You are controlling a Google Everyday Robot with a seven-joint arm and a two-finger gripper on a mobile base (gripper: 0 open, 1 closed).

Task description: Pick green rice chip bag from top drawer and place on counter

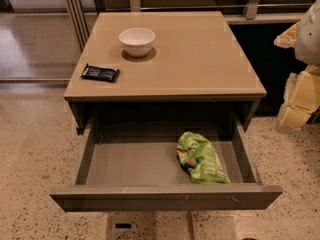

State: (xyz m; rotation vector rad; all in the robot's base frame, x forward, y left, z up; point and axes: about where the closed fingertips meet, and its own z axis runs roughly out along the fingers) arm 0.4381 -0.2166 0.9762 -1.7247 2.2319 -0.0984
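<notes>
Jaws right of glossy tan counter (200,59)

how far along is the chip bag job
Done: the drawer is open. In hand: little, the gripper hangs right of the counter, away from the bag. Left: the bag lies in the drawer's right side, so grasping it, lifting it out and setting it on the counter all remain.
</notes>
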